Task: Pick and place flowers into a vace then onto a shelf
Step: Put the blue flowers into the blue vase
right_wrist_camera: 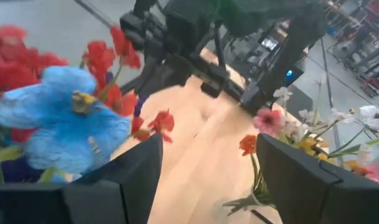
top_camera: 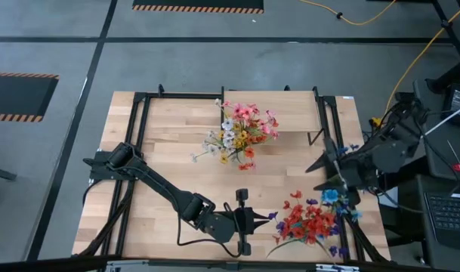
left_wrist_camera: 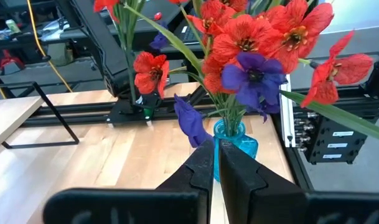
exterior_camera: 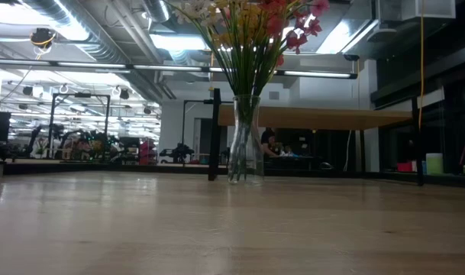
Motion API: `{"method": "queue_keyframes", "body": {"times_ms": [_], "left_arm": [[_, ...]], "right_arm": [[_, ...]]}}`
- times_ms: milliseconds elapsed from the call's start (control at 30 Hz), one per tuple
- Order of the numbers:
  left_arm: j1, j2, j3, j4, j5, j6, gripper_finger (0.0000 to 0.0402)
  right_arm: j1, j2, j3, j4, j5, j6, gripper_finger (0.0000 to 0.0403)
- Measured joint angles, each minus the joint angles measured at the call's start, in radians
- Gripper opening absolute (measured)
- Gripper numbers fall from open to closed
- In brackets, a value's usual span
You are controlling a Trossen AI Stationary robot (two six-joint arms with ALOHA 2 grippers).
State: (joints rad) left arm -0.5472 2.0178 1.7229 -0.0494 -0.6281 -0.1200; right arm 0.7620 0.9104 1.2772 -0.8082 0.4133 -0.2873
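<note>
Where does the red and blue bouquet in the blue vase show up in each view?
High view: the red and blue bouquet lies at lower right, beside the left hand.
Low view: not in it; only the clear vase of pink and yellow flowers shows.
Left wrist view: upper centre-right.
Right wrist view: left edge.
Shared landmark: the pink and yellow flowers.
</note>
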Motion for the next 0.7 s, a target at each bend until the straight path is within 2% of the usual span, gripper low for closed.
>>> {"method": "queue_keyframes", "body": {"times_ms": [100, 200, 300, 500, 567, 700], "left_arm": [[0.0, 0.0, 0.0, 0.0, 0.0, 0.0, 0.0017], [0.0, 0.0, 0.0, 0.0, 0.0, 0.0, 0.0017], [0.0, 0.0, 0.0, 0.0, 0.0, 0.001, 0.0017], [0.0, 0.0, 0.0, 0.0, 0.0, 0.0, 0.0017], [0.0, 0.0, 0.0, 0.0, 0.0, 0.0, 0.0017], [0.0, 0.0, 0.0, 0.0, 0.0, 0.0, 0.0017]], "right_arm": [[0.0, -0.022, 0.0, 0.021, -0.016, 0.012, 0.0251], [-0.001, -0.052, -0.001, 0.03, -0.025, 0.022, 0.0221], [-0.001, -0.075, -0.001, 0.028, -0.025, 0.025, 0.0164], [-0.001, -0.085, -0.001, 0.027, -0.026, 0.02, 0.0019], [-0.001, -0.084, -0.001, 0.028, -0.026, 0.019, 0.0012], [-0.001, -0.084, -0.001, 0.028, -0.026, 0.021, 0.0027]]}}
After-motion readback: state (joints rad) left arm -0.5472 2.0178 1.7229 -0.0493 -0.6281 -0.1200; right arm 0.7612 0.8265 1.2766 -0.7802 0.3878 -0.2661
